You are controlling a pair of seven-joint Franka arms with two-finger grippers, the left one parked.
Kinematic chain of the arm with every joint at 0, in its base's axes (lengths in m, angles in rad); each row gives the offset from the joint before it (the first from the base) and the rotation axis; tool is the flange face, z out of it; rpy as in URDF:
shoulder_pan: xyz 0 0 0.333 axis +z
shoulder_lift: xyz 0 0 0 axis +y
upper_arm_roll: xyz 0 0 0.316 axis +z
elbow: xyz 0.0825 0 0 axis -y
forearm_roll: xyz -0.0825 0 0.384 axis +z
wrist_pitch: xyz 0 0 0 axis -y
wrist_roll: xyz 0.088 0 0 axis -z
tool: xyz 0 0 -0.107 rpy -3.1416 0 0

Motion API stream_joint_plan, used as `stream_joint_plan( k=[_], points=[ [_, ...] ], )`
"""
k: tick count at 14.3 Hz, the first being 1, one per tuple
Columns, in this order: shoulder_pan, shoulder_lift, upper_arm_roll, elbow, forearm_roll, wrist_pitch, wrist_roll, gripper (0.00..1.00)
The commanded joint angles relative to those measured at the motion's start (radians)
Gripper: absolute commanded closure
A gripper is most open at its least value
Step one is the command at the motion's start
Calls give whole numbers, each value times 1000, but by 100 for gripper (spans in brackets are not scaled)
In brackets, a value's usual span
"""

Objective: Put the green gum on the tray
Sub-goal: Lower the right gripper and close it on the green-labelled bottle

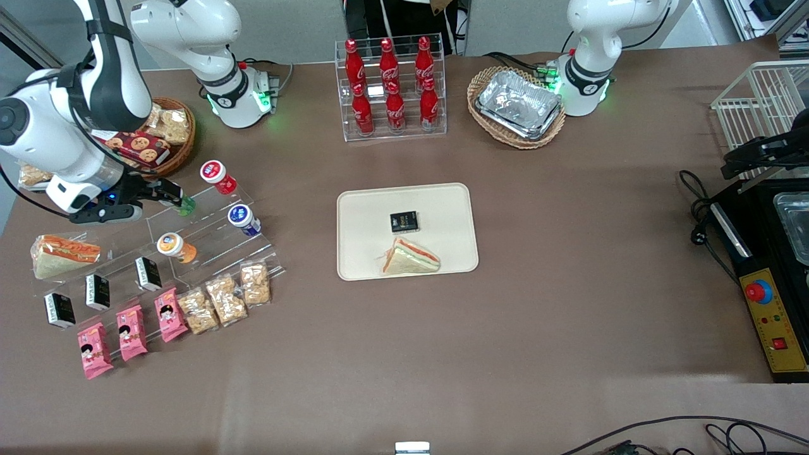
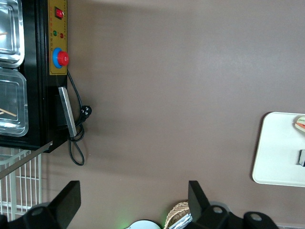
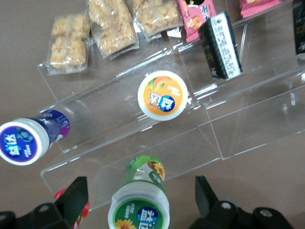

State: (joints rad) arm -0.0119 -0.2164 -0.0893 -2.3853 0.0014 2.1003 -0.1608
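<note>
The gripper is hanging over the clear acrylic display steps toward the working arm's end of the table, fingers spread apart with the green gum sitting between them, not yet pinched. In the front view only a sliver of the green gum is showing under the black fingertips. From the wrist camera its white lid is facing up, carrying a green-and-yellow label with a sunflower and Chinese characters in white; the body is showing flower artwork. Beside it on the steps, the orange bottle is wearing a lid with a peach picture and the same Chinese lettering, and the blue bottle is lying tilted with a blueberry-style lid. A red bottle is standing farther from the front camera. Small black packs with white print, too fine to read, are leaning on the lower step, with pink snack bags and clear bags of crackers along the front edge. The tray is lying at the middle of the table, well apart from the steps, holding a black box and a wrapped sandwich. Red Coca-Cola bottles are lined up in a clear rack near the table's edge farthest from the front camera.
</note>
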Motion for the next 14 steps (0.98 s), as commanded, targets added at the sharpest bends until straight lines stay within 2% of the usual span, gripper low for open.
stream_joint_plan(
  k=[1, 3, 4, 6, 10, 11, 13, 14],
  points=[
    [-3, -4, 2, -70, -20, 53, -9, 0],
    [-3, 0, 2, -78, -20, 61, -9, 0],
    [-3, 0, 2, -78, -20, 60, -9, 3],
    [-5, 0, 3, -78, -20, 55, -9, 27],
    [-6, 9, -12, -83, -12, 15, -13, 36],
    [-6, 11, -14, -83, -11, 15, -14, 41],
    [-5, 11, -12, -78, -11, 12, -20, 61],
    [-5, 11, -12, -74, -11, 12, -22, 62]
  ],
)
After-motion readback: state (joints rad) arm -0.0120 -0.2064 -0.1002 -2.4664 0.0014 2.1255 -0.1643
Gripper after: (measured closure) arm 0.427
